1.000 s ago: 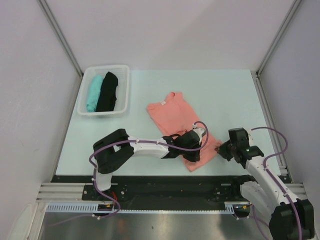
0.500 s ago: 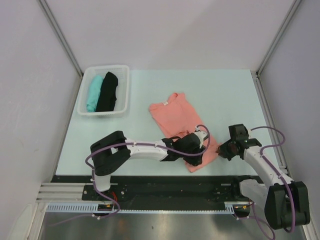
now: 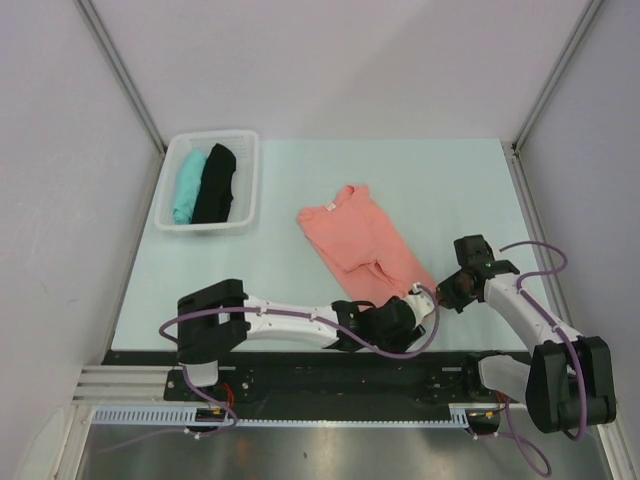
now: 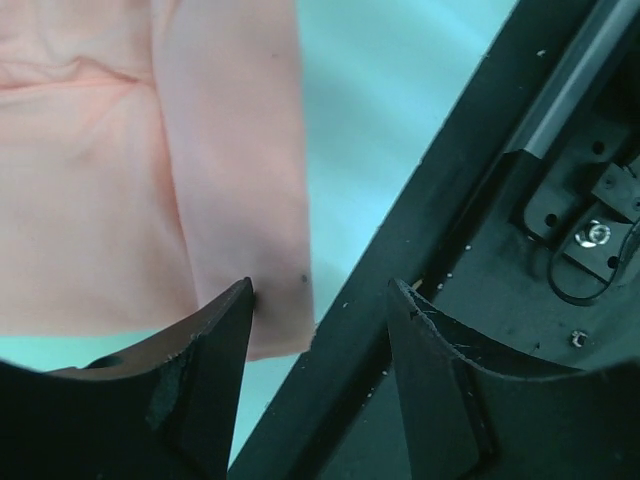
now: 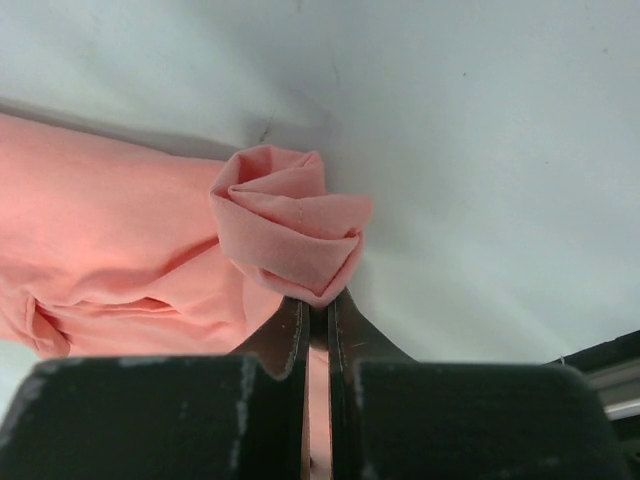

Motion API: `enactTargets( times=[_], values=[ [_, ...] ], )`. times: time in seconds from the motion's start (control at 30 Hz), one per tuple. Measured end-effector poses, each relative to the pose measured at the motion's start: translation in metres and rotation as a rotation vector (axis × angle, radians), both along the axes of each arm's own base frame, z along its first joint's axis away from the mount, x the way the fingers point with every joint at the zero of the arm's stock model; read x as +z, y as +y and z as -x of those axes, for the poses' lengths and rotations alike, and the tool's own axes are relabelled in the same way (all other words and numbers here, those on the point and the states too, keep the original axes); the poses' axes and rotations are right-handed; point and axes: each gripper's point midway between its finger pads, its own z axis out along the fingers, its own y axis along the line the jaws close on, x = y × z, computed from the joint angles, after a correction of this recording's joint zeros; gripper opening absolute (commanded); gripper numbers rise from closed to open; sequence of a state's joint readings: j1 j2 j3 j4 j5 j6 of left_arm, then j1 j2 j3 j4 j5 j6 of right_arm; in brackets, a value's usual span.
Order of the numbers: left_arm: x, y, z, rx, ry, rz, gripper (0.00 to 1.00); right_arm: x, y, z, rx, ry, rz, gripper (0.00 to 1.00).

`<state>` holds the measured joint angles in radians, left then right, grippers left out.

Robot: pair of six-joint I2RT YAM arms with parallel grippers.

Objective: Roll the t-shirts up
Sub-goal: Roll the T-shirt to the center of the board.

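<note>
sliding back off the hem to the near edge of the table (image 3: 450, 180), the left gripper (image 4: 320, 290) hung empty, fingers apart, while the right gripper (image 5: 318, 300) stayed clamped on a curled corner of the salmon-pink t-shirt (image 3: 360, 240) lying mid-table, so its roll had barely begun.

Table (image 3: 450, 190): far right open, free passage. Far left: white basket (image 3: 250, 180) with teal t-shirt (image 3: 186, 186), black t-shirt (image 3: 215, 184) inside. Centre: salmon-pink t-shirt (image 3: 358, 240), flat, low. Near edge: left arm (image 3: 285, 318) lying across; left gripper (image 3: 418, 303) just beside right gripper (image 3: 445, 293) at shirt's near corner, gap tight. Walls (image 3: 60, 220) hem left, right, far.
</note>
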<state>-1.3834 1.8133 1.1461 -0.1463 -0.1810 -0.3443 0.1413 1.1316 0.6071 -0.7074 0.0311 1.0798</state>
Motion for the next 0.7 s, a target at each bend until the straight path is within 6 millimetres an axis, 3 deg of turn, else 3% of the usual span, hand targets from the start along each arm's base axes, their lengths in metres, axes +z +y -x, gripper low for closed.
enactTargets(
  times=[0.2,0.4,0.57,0.6,0.7],
  values=[
    [0.006,-0.011,0.004,-0.034,-0.102,-0.026,0.57,-0.002,-0.001,0.0,-0.001,0.016,0.012,0.0],
    [-0.01,-0.009,-0.001,-0.029,-0.172,-0.097,0.54,-0.001,-0.001,0.0,0.004,0.022,0.018,0.0],
    [-0.018,-0.005,-0.008,-0.02,-0.218,-0.137,0.38,-0.002,-0.001,0.001,0.006,0.031,0.024,0.0],
    [-0.019,-0.004,-0.009,-0.02,-0.225,-0.142,0.27,-0.002,-0.001,0.001,0.005,0.032,0.025,0.0],
    [-0.025,-0.003,-0.013,-0.017,-0.245,-0.167,0.11,-0.002,-0.001,0.001,0.008,0.034,0.027,0.0]
  ],
)
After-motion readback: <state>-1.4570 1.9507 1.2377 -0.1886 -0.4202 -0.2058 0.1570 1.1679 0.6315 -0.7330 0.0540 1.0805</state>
